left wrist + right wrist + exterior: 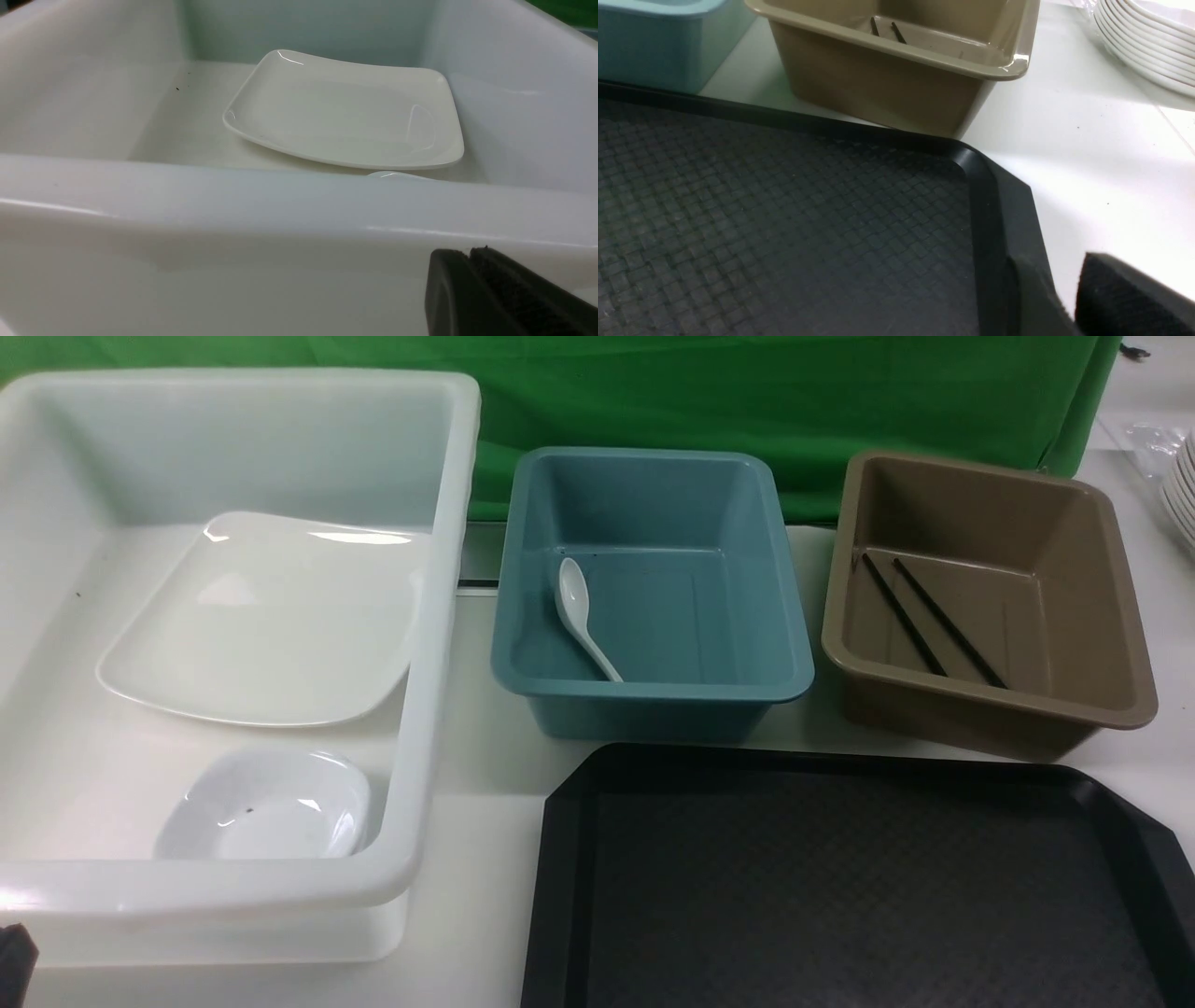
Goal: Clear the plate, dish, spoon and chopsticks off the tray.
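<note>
White table [476, 859] before green backdrop [747, 392]; left hand [472, 289] pressed together, right hand's [1069, 298] spread unclear

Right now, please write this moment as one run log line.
tray: bare | plate, dish: white bin | spoon: blue bin | chopsticks: brown bin | left gripper: shut

The tray [840, 887] runs off the front view's lower edge. The white bin [425, 616] is cropped at the left, and from the left wrist its near wall hides all but a sliver of the small dish [397, 175]. The stacked plates [1148, 42] are cut off — only rims show. Both dark right fingers [1125, 298] show, blurred.
</note>
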You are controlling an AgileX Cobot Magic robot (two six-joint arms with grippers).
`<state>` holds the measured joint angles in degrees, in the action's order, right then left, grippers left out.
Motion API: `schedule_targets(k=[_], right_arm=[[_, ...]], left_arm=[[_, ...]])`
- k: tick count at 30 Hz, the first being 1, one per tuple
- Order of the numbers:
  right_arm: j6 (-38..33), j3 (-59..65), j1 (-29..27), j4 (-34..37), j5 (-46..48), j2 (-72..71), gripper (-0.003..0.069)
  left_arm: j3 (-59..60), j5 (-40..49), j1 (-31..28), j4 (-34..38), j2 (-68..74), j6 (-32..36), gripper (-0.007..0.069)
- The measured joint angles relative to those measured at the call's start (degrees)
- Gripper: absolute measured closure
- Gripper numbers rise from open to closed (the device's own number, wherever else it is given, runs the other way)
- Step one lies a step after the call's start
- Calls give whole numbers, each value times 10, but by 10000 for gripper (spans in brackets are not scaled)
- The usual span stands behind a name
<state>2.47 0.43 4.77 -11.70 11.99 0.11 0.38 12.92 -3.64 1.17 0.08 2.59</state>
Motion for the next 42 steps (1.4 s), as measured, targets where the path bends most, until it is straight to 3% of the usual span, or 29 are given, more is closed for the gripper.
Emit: schedule_targets(k=[42], right_arm=[[1,0,0,0,0,0,421]], left_arm=[[0,0,1,0,0,-1,608]])
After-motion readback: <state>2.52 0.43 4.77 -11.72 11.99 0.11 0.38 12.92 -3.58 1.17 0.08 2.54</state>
